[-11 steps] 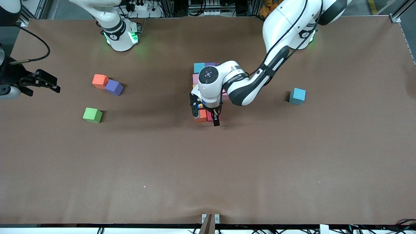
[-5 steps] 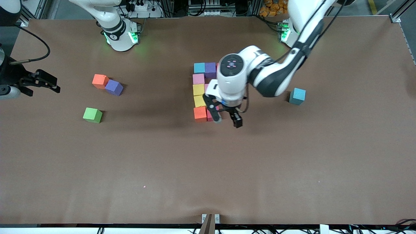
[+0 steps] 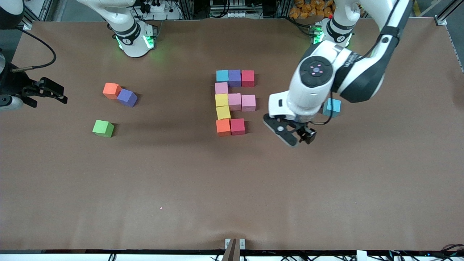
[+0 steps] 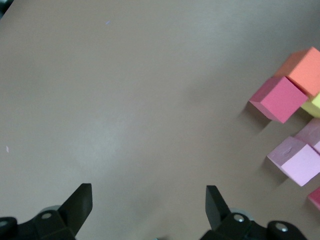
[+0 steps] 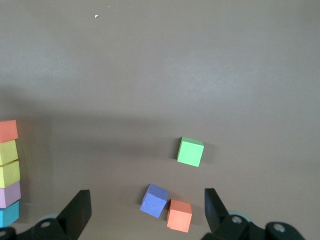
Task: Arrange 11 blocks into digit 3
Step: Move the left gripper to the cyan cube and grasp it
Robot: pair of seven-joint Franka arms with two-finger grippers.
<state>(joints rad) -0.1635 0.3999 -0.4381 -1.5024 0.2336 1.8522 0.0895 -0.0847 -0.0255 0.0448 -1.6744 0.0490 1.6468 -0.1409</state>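
A brown table [image 3: 232, 188] carries a partly built digit 3 [image 3: 232, 103] near its middle, toward the edge where the arm bases stand: ten touching cubes, a light blue [image 3: 222, 75], purple [image 3: 235, 78] and red [image 3: 248, 78] bar on top, a pink cube [image 3: 221, 88] below it, a yellow cube [image 3: 221, 100] with two pink cubes [image 3: 241, 102] beside it, a second yellow [image 3: 223, 112], then an orange cube [image 3: 223, 127] and a red cube [image 3: 237, 126]. Only the front view takes in the whole figure; the left wrist view catches its red, orange and pink end, cut off at the frame's edge, and the right wrist view only a column of five. The left gripper [image 3: 298, 136] hangs with fingers spread wide and empty over bare table beside the figure, toward the left arm's end. Its arm partly hides a loose light blue cube [image 3: 333, 107]. The right gripper [image 3: 45, 92] waits at the right arm's end, jaws wide, holding nothing. Near it lie a spare orange cube [image 3: 111, 90] touching a spare purple cube [image 3: 127, 97], and a green cube [image 3: 103, 128] nearer the front camera
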